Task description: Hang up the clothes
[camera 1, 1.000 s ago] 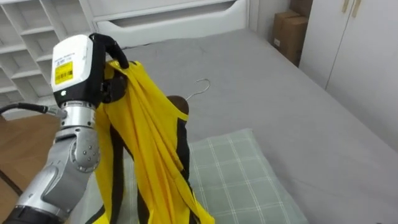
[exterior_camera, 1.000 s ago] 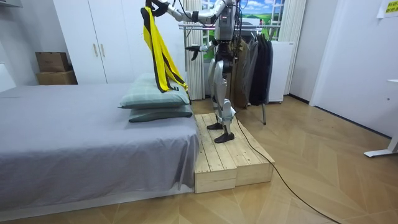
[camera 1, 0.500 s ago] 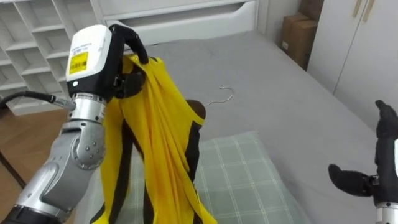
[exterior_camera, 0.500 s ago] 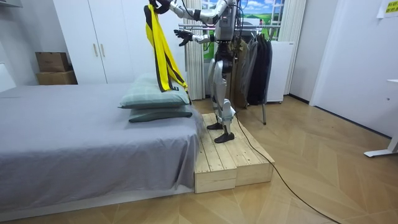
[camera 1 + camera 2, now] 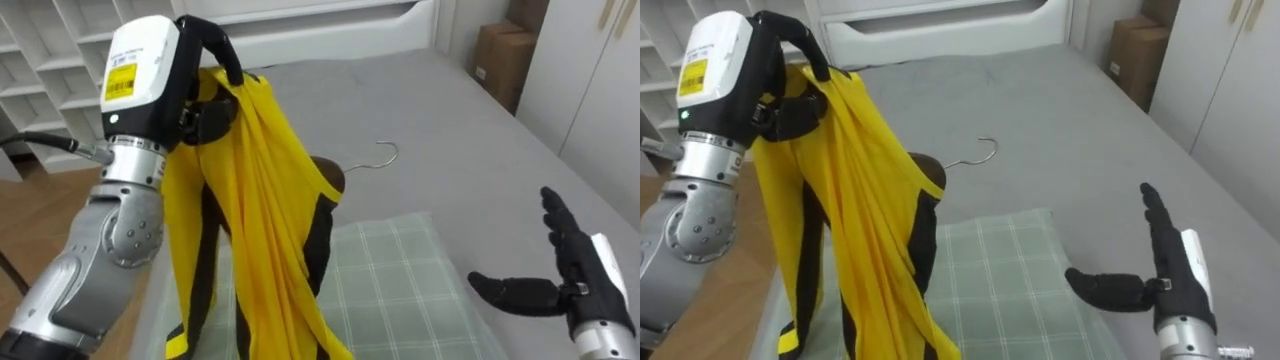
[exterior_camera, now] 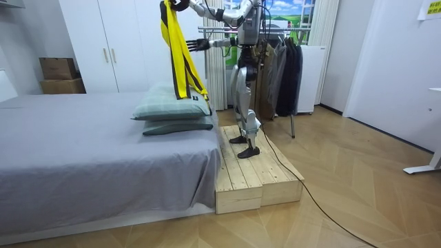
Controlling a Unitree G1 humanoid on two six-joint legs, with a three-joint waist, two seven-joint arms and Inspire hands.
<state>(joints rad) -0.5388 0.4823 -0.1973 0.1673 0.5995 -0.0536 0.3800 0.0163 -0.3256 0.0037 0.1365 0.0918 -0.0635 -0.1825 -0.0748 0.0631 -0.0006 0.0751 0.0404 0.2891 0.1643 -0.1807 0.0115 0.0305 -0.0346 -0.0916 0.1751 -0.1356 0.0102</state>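
Shelving (image 5: 40,60), white, far left; left hand (image 5: 150,75) raised, fingers curled over yellow garment (image 5: 265,200), which hangs above checked pillow (image 5: 390,280). Hanger (image 5: 328,178) inside garment, over grey bed (image 5: 430,110). Right hand (image 5: 572,270) near right, fingers spread, empty; cardboard box (image 5: 500,60) far right.

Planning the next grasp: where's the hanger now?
Left eye view, centre: hanger in the air, half hidden inside the garment in the left hand.

Bright, even light fills the room. The left hand (image 5: 148,72) gleams white; just below it, soft shadows sit in the hanging yellow garment (image 5: 268,190).
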